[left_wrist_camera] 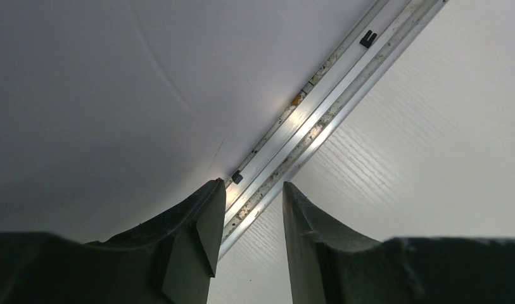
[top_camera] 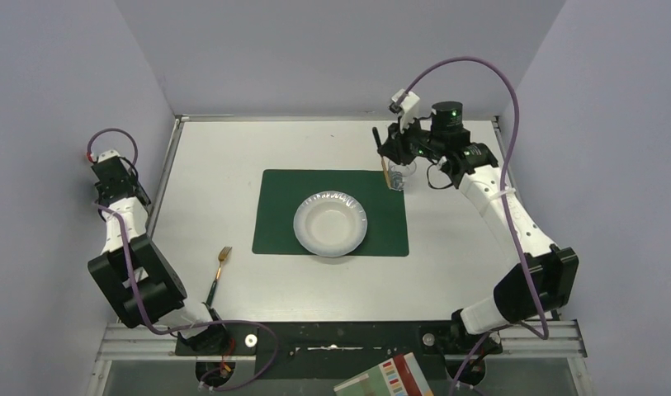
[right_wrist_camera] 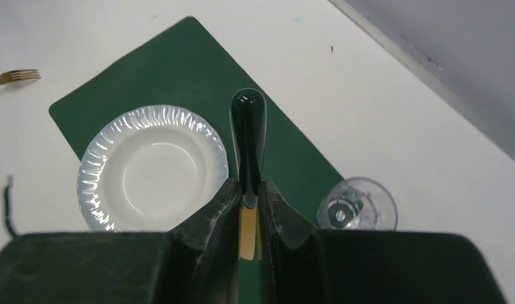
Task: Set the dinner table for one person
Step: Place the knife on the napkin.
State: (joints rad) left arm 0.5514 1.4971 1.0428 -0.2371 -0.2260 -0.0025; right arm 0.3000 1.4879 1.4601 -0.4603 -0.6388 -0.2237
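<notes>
The white dinner table (top_camera: 208, 165) carries a dark green placemat (top_camera: 278, 210) with a white paper bowl (top_camera: 330, 224) on it. My right gripper (top_camera: 389, 155) hangs above the mat's far right corner, shut on a knife (right_wrist_camera: 248, 126). The knife's black handle sticks out past the fingertips and its gold blade sits between the fingers. A clear glass (top_camera: 403, 172) stands on that corner and also shows in the right wrist view (right_wrist_camera: 358, 206). A gold fork with a black handle (top_camera: 219, 271) lies on the table, front left. My left gripper (top_camera: 111, 173) is open and empty over the table's left rim (left_wrist_camera: 318, 107).
Grey walls close in the table on the left, back and right. The placemat (right_wrist_camera: 178, 69), bowl (right_wrist_camera: 150, 168) and fork head (right_wrist_camera: 17, 76) show in the right wrist view. A colourful card (top_camera: 385, 378) lies below the front rail.
</notes>
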